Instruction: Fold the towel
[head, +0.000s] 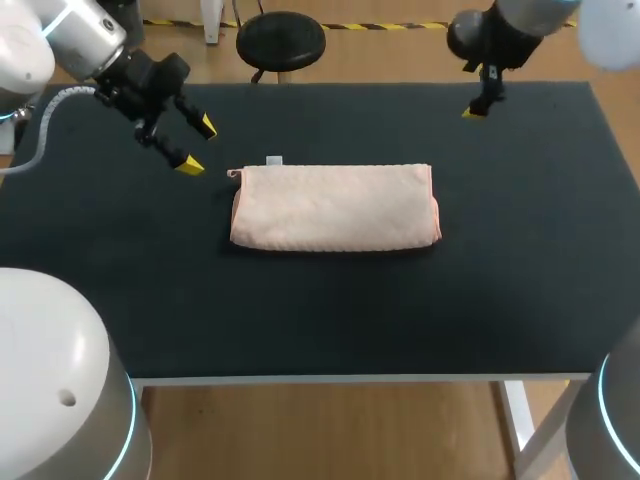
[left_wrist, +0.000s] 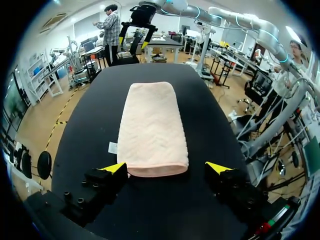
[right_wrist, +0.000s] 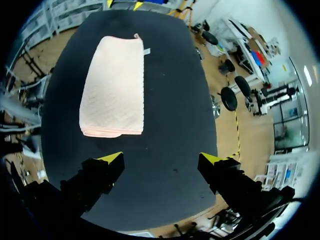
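Head view: folded pale-pink terry towel (head: 335, 208) sits mid-frame, long axis running left-right, with yellow-tipped left gripper (head: 197, 145) and right gripper (right_wrist: 162, 159) both spread.

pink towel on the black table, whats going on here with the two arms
Nothing is being held. The pink terry towel lies folded into a long rectangle in the middle of the black table. The left gripper hangs open just off the towel's left end. The right gripper hangs open near the table's far edge, past the towel's right end. Neither touches the towel.
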